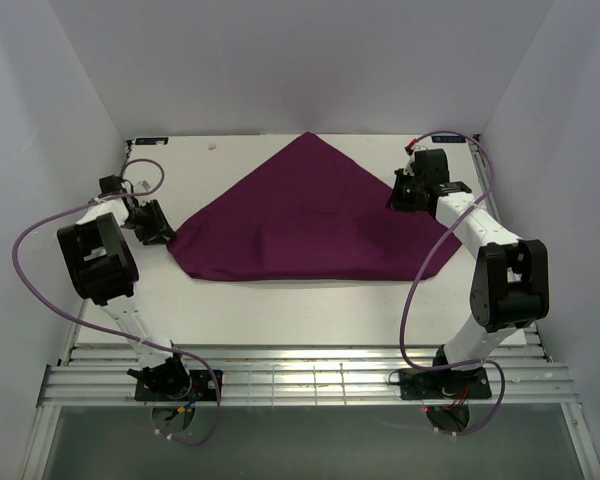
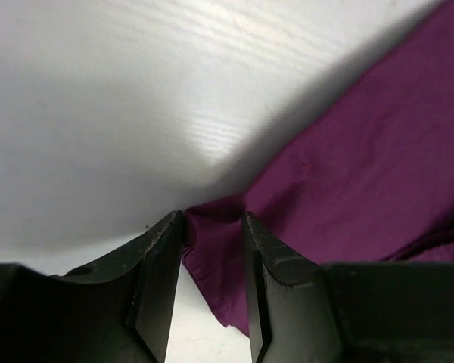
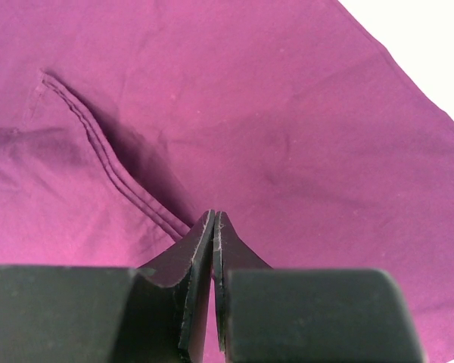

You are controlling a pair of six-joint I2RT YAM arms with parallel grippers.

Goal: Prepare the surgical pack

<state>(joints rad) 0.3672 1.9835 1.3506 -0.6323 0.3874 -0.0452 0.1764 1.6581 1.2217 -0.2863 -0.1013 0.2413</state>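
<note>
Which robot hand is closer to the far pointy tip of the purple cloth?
Right. The right gripper is over the right edge of the deep-purple cloth; the left gripper is at its left corner, farther off.

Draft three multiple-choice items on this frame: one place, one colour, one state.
1. Where on the cloth are the left jaws? A) left corner B) far tip C) right corner
2. What colour is the cloth? A) green B) purple C) white
3. How do the right jaws stand? A) wide open B) closed C) gripping a tray

Answers:
1 A: the left wrist view shows that corner between the parted jaws.
2 B: it is purple in every view.
3 B: they meet with no gap in the right wrist view.
</note>
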